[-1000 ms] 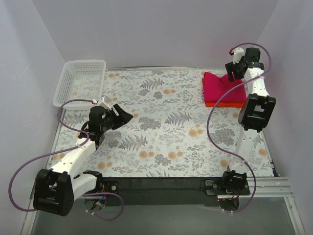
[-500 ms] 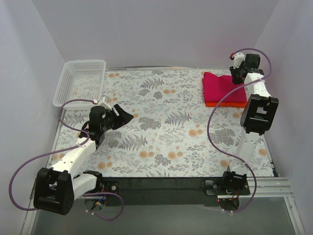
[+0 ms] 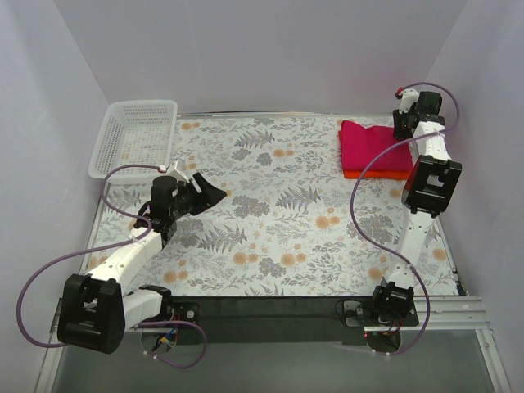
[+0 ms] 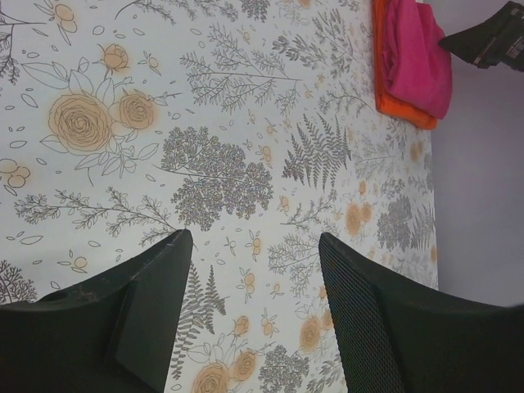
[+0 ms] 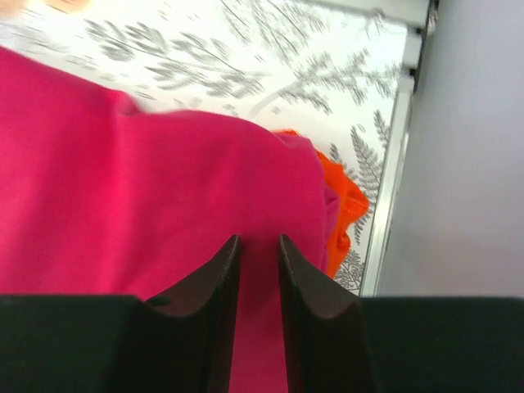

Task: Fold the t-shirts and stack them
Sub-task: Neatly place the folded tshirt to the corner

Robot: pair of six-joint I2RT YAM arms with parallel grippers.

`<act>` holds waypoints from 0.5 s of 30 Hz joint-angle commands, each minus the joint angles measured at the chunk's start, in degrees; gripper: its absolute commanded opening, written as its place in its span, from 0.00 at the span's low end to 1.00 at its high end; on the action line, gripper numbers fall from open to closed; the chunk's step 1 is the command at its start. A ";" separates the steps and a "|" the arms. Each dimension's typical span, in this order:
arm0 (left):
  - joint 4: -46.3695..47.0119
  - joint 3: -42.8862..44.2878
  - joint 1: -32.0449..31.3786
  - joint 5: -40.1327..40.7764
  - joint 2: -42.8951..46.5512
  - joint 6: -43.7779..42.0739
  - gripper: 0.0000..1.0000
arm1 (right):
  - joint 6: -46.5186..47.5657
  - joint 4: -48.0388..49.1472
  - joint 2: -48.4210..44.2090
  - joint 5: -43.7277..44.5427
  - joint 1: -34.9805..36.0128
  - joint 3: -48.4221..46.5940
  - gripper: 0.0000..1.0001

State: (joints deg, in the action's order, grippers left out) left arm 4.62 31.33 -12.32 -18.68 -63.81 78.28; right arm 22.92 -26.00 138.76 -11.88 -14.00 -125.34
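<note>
Two shirts to handle, stacked at the far right corner of the table (image 3: 278, 246): pink shirt (image 3: 372, 146) folded on top, orange shirt (image 3: 377, 173) beneath, visible only as a strip along the near, left and right sides. Treat both as light, soft and limp, with no stiffness to hold a fold; expect sagging, and sliding of the upper layer over the lower. Take hold at a folded edge or corner, pinching through all layers, never at mid-panel. Right gripper (image 5: 255, 239): low over the pink shirt near its right end, fingers set almost together with a thin slit between; cannot tell whether cloth is caught. Left gripper (image 4: 254, 239): spread wide, empty, above the bare patterned table top on the left side, well apart from the stack. Note the table rim (image 5: 405, 123) and side wall (image 3: 483, 164) just beside the stack: little room to the right and rear. Use the open middle of the table for any dragging or squaring. Keep away from the white basket (image 3: 105, 147) at the far left corner.
</note>
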 commanded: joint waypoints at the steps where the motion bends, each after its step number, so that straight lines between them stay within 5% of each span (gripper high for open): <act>1: 1.97 -0.31 0.36 -1.71 -1.31 0.20 0.59 | -2.26 -0.37 3.88 5.88 -0.41 -4.12 0.27; 8: 2.23 -0.31 0.36 -1.98 -2.02 0.21 0.59 | -1.13 0.51 4.77 13.55 -0.50 -4.13 0.27; 15: 1.88 0.22 0.36 -1.54 -1.75 0.56 0.59 | 2.65 2.71 -4.98 0.93 -0.06 3.60 0.45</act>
State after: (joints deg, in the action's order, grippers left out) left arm 5.67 31.33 -12.32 -19.97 -66.30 78.87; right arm 23.29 -24.86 141.75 -4.32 -14.04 -123.94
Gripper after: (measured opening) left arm 0.591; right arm 0.419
